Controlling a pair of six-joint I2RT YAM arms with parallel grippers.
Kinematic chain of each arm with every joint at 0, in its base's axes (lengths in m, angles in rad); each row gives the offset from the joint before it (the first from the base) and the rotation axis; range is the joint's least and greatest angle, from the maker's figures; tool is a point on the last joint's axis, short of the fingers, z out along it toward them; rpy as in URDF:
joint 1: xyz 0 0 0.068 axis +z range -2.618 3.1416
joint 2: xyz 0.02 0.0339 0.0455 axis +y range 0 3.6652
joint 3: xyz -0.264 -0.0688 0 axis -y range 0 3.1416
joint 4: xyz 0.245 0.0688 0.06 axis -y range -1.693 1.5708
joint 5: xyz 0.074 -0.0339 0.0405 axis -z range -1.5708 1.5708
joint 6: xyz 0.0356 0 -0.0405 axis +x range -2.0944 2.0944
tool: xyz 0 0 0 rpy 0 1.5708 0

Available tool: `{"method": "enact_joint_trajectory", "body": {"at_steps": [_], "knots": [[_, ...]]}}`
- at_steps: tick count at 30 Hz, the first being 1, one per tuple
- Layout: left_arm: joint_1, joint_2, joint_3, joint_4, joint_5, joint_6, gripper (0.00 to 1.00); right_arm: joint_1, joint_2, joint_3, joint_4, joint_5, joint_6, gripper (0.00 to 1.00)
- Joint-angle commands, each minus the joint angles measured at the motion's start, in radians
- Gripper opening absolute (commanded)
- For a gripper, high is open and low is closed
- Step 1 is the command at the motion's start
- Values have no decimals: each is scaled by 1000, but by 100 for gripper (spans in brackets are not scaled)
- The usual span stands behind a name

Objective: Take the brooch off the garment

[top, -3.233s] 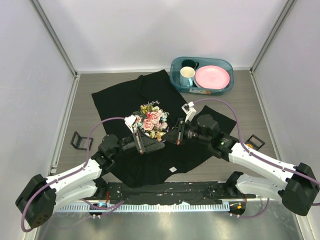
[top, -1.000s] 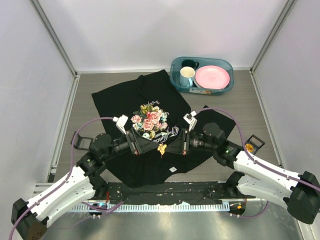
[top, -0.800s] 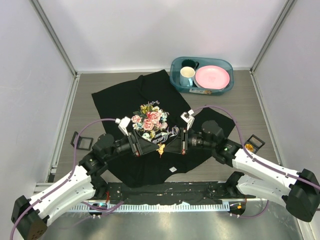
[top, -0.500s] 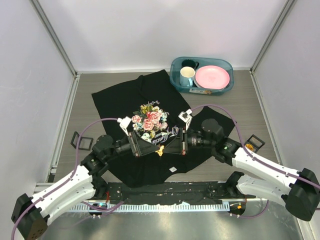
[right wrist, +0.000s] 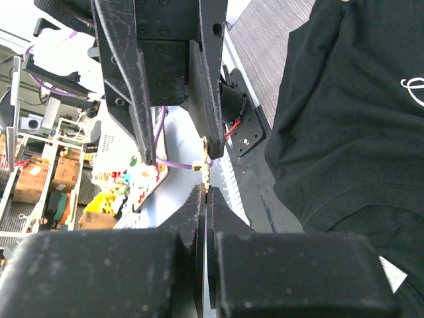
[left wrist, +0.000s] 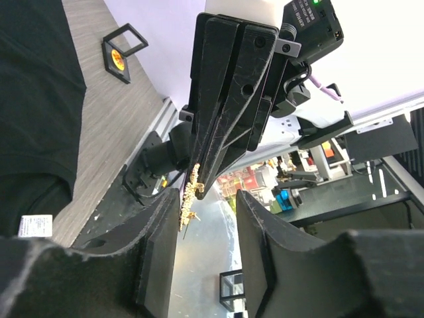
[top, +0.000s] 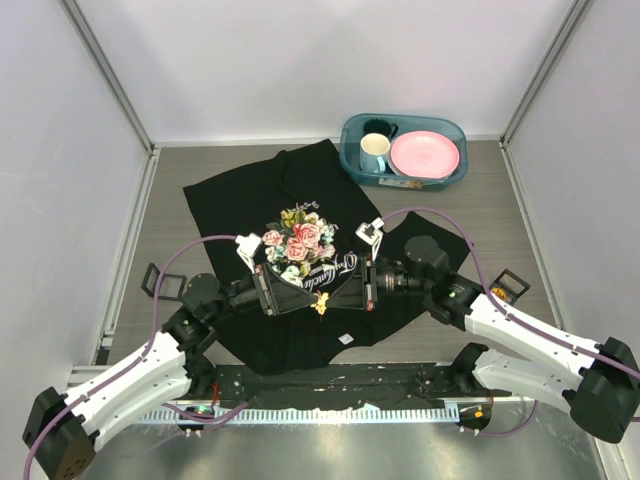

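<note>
The brooch (top: 321, 301) — a small golden piece, longer than it is wide in the left wrist view — is pinched at the very tips of the right gripper (top: 328, 297), whose fingers are pressed together on it. From above it sits just on the near side of the rose print (top: 303, 240), past the white lettering (top: 335, 268), over the black cloth of the garment (top: 250, 190). In the left wrist view it hangs from those fingertips with the room behind it, apart from the cloth.

The left gripper (top: 306, 293) meets the right one tip to tip from the other side of the brooch. Its fingers are spread apart, and the brooch is just in front of the gap.

The garment lies spread on the counter (top: 480, 190), with a small white label (top: 345, 339) on it, nearer than the brooch. Well beyond the rose print, at the back of the counter, a teal tub (top: 350, 135) holds a mug (top: 374, 152) and a pink plate (top: 424, 154).
</note>
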State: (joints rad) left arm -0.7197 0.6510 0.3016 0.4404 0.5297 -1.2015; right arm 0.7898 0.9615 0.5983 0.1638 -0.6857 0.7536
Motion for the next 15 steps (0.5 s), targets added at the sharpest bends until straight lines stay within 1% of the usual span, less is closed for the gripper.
{"method": "enact_joint_trajectory", "body": {"at_steps": [1, 2, 3, 10, 14, 15], "knots": [[3, 33, -7, 129, 59, -26, 40, -4, -27, 34, 31, -29, -23, 1], [5, 38, -7, 139, 62, -27, 35, -7, -26, 34, 31, -31, -25, 1], [3, 42, -6, 150, 65, -29, 32, -9, -26, 35, 28, -28, -26, 1], [6, 49, -4, 159, 70, -27, 27, -26, -24, 37, 17, -38, -34, 1], [8, 45, -4, 161, 78, -26, 27, -37, -23, 37, 17, -48, -33, 1], [9, 47, -5, 162, 79, -26, 20, -37, -21, 38, 17, -48, -34, 1]]}}
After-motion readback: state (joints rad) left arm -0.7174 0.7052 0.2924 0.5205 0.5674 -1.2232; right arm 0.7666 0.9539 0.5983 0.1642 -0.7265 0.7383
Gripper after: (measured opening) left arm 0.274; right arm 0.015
